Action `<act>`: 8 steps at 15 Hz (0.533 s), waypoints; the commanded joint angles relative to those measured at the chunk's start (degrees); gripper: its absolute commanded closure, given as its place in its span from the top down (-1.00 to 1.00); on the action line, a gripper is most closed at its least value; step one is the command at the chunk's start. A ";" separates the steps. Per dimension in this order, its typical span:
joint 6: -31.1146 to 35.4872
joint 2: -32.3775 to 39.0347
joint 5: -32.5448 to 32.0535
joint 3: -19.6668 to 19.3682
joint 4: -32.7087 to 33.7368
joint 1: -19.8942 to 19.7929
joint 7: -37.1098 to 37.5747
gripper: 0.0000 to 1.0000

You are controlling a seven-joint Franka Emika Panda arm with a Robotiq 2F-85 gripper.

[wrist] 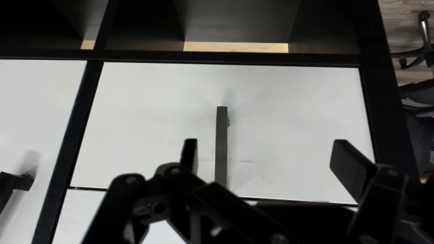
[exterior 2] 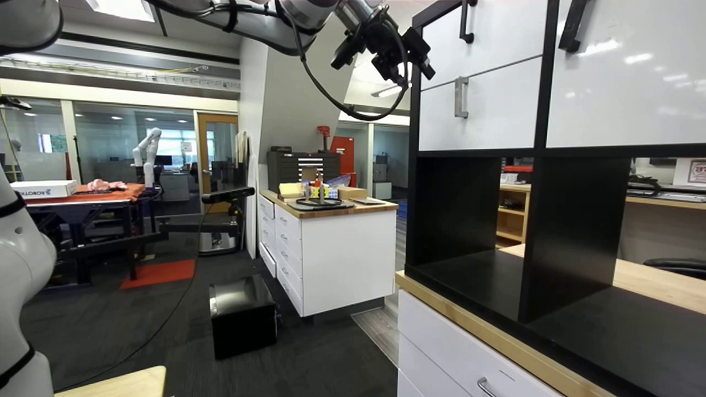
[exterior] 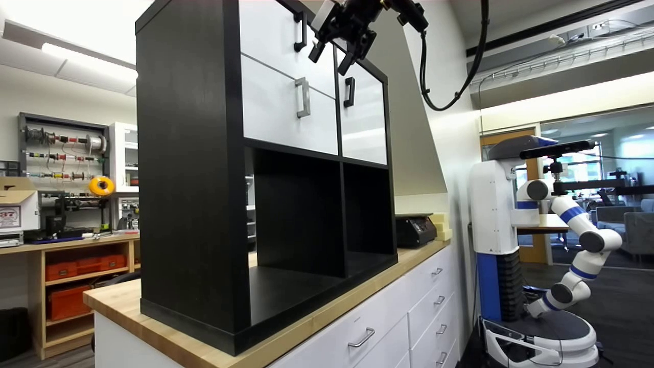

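The silver handle (exterior: 305, 97) stands out from the lower white front (exterior: 273, 112) of the cabinet (exterior: 184, 168), probably to leave room for grasping behind it. Before the cabinet hang the fingers (wrist: 351, 169), well apart and holding nothing; in the wrist view the handle shows between them, touching neither. Two black handles (exterior: 349, 92) jut from the cabinet nearby, and a cable (exterior 2: 361, 117) loops in the air off the cabinet's face; either could get in the way. The bench (exterior: 117, 295) beneath the cabinet presumably serves to raise it to a handy height, and a black box (exterior: 416, 231) sits beside the cabinet there.
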 commanded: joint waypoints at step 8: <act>3.15 1.99 -1.45 -1.36 1.34 -0.68 1.49 1.00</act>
